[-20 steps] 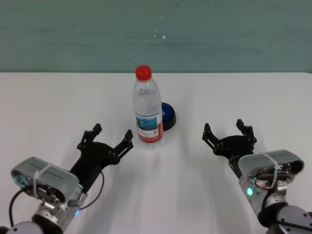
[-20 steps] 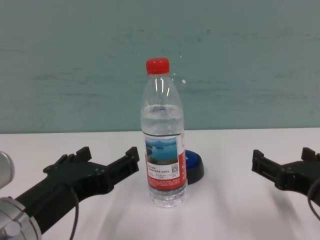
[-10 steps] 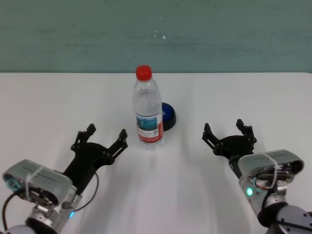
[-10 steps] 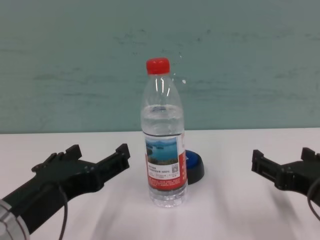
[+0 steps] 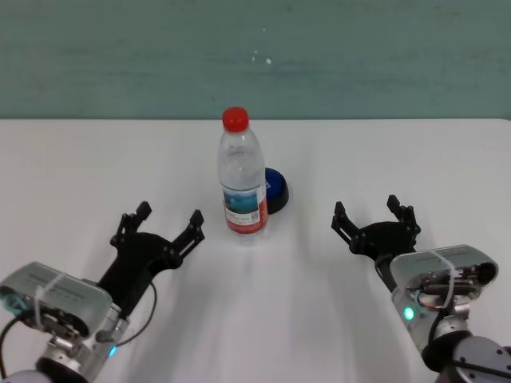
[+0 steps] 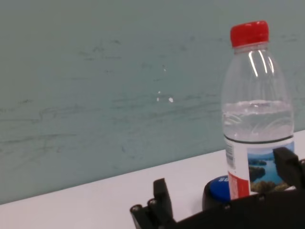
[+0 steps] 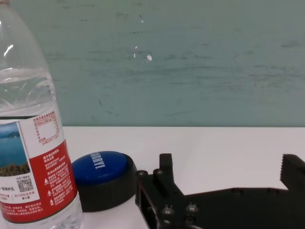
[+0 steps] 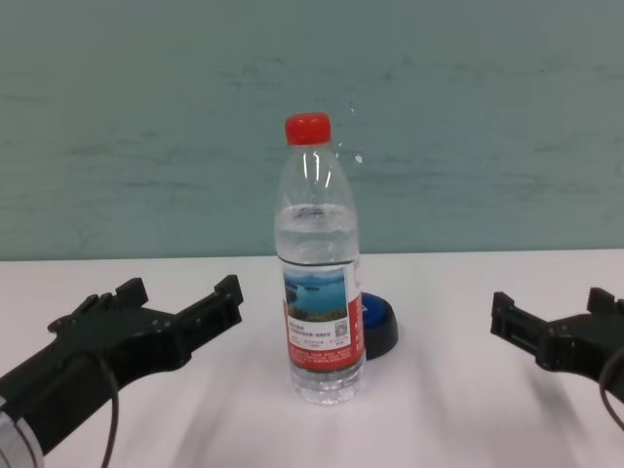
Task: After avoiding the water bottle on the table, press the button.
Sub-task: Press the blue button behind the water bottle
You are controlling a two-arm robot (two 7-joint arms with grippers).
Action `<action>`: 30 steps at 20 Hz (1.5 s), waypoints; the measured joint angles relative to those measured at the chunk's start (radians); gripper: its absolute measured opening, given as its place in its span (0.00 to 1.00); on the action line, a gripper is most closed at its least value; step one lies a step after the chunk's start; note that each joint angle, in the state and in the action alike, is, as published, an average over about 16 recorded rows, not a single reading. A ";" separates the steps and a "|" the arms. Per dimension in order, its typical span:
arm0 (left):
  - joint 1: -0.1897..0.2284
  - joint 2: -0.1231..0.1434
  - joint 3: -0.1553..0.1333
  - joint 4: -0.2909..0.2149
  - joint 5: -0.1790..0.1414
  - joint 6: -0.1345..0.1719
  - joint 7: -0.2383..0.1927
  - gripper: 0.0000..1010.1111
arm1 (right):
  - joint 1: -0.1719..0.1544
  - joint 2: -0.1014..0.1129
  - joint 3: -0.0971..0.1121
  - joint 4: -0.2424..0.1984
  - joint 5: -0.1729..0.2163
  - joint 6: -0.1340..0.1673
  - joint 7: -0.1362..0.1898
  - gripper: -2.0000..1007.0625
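The water bottle [image 5: 242, 179] stands upright at mid-table, clear with a red cap and a lake label; the chest view has the bottle [image 8: 319, 292] dead centre. Just behind it to the right sits the blue button [image 5: 275, 190] on its black base, half hidden by the bottle in the chest view [image 8: 378, 327]. My left gripper [image 5: 169, 215] is open, low over the table [image 5: 96, 159], a short gap left of the bottle and nearer me. My right gripper [image 5: 367, 209] is open too, to the right of the button, holding nothing. The right wrist view shows the button [image 7: 102, 169] beside the bottle [image 7: 33, 143].
A teal wall [image 5: 255, 56] runs along the table's far edge. White tabletop stretches to both sides of the bottle and between the two grippers.
My left gripper has drawn back and to the left, away from the bottle, widening the gap. The right gripper, bottle and button have not moved.
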 joint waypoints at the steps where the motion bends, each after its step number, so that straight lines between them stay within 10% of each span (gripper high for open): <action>1: 0.001 0.000 -0.001 -0.001 0.000 0.000 0.000 1.00 | 0.000 0.000 0.000 0.000 0.000 0.000 0.000 1.00; 30: -0.023 -0.010 -0.039 0.024 0.019 0.000 0.024 1.00 | 0.000 0.000 0.000 0.000 0.000 0.000 0.000 1.00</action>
